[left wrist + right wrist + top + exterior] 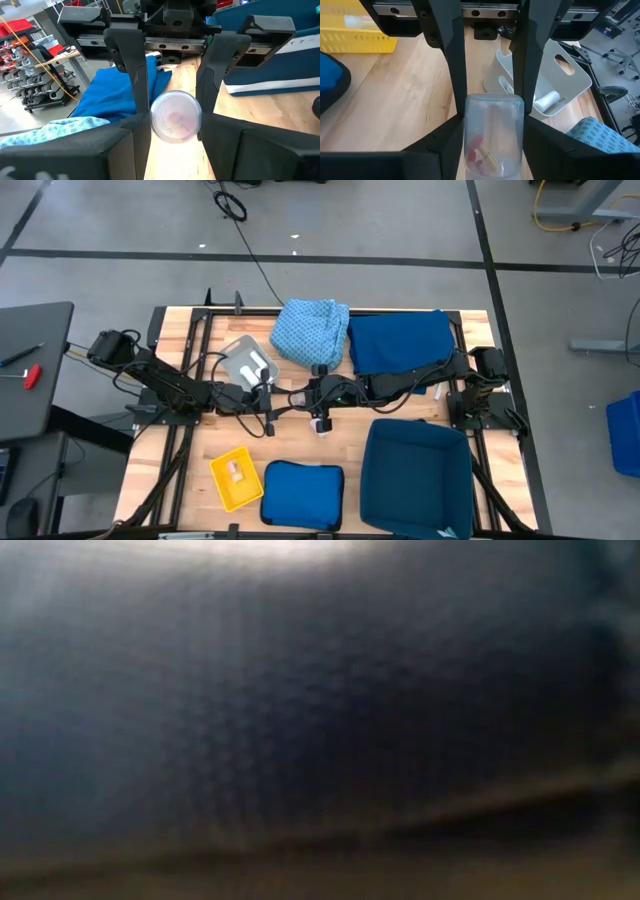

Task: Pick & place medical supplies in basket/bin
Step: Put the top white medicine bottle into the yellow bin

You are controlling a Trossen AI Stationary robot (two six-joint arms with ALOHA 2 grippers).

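Both of your grippers meet at the middle of the table, around 1 clear plastic vial point(322, 424). Your left gripper point(172, 122) has its 2 dark fingers point(137, 75) closed to the width of the vial's round cap end point(175, 117), pressing it from both sides. Your right gripper point(492, 135) is part open around the same vial's clear body point(493, 135), with pink and pale pieces showing inside near the bottom. From above, the 2 arms reach inward and their tips nearly touch, the vial sitting between them. Just behind your left gripper sits the grey tray point(240, 358) with white rolls point(252, 363) in it; your right wrist camera sees that tray point(572, 80) past the vial. Behind the grippers lie the light blue patterned cloth point(310, 330) and, beside it, the dark blue cloth point(400, 340). In front of your right gripper stands the large dark blue bin point(415, 475); in front of your left one, the yellow mesh basket point(237, 478) holding a small pale vial, with the flat blue pad point(302, 495) between basket and bin. The low camera shows only a dark blur.
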